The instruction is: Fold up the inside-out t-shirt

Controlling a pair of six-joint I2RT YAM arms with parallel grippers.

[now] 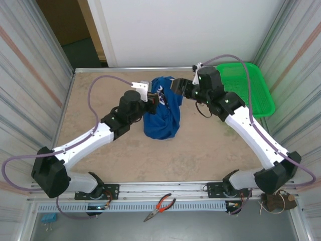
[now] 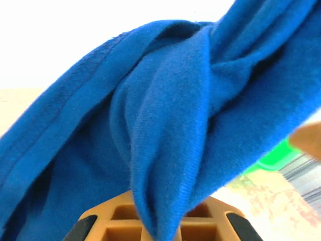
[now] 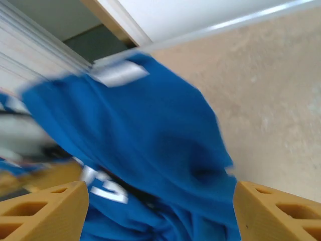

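Note:
The inside-out t-shirt (image 1: 161, 118), royal blue with white print marks, hangs in a bunch above the middle of the table. My left gripper (image 1: 156, 100) is at its upper left and is shut on a fold of the cloth (image 2: 165, 125), which drapes over the jaws (image 2: 163, 228). At the shirt's upper right, my right gripper (image 1: 175, 88) stands open. Its two orange fingers (image 3: 45, 211) are wide apart, and blue cloth (image 3: 150, 145) hangs loosely between them. White print (image 3: 103, 186) shows in the right wrist view.
A green mesh basket (image 1: 248, 88) sits at the back right corner behind the right arm. Red-handled pliers (image 1: 160, 207) lie on the rail in front of the arm bases. Corrugated walls close in both sides of the beige table (image 1: 100, 145).

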